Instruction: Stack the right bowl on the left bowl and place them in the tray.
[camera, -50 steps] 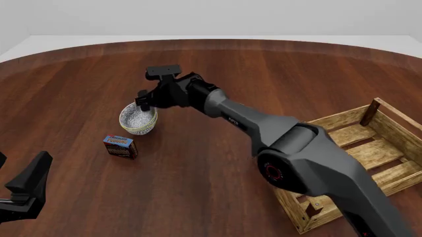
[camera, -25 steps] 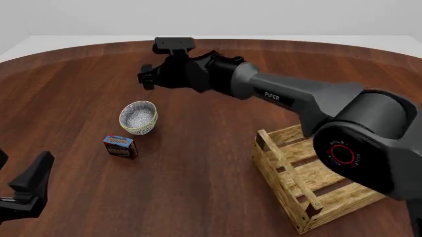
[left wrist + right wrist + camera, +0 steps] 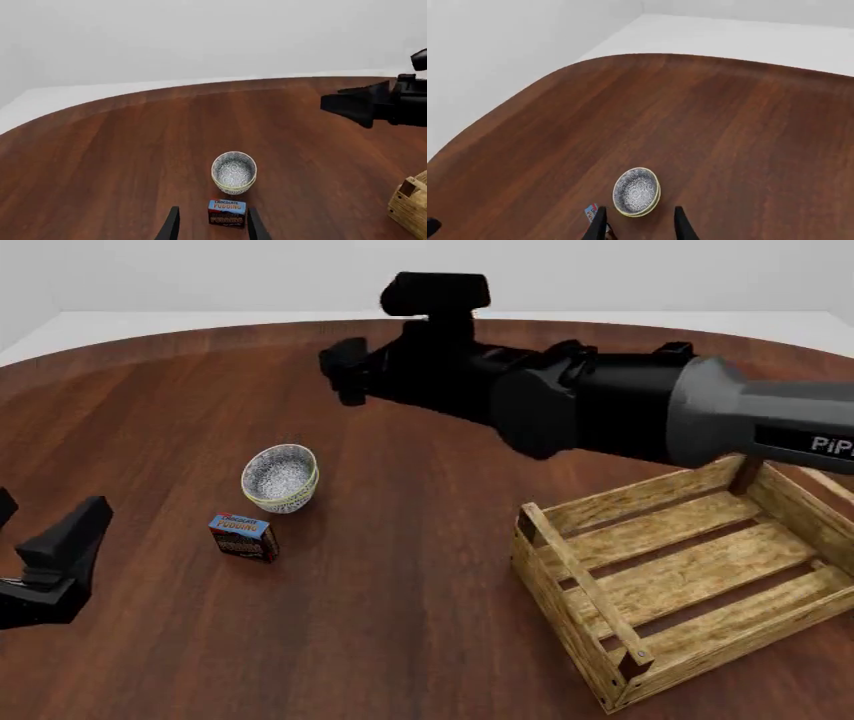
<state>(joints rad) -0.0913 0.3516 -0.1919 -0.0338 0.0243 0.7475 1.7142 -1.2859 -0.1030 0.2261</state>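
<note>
The two speckled bowls stand nested as one stack on the table at left centre. The right bowl (image 3: 278, 474) sits inside the left bowl (image 3: 288, 504), and two pale rims show. The stack also shows in the left wrist view (image 3: 233, 171) and the right wrist view (image 3: 636, 191). My right gripper (image 3: 343, 368) is open and empty, raised well above and behind the stack; its fingers (image 3: 600, 226) frame the stack from above. My left gripper (image 3: 43, 532) is open and empty, low at the left edge, apart from the stack. The wooden tray (image 3: 571, 575) stands empty at the right.
A small blue-brown box (image 3: 244, 536) stands just in front of the bowl stack, and shows between my left fingers (image 3: 226, 212) and in the right wrist view (image 3: 592, 212). A tray corner (image 3: 408, 204) shows in the left wrist view. The right arm spans the table's back.
My right gripper has let go at the bowl stack and risen up and back, away from it. The arm has swung off the tray, which now shows whole. The left gripper has moved a little way up and back.
</note>
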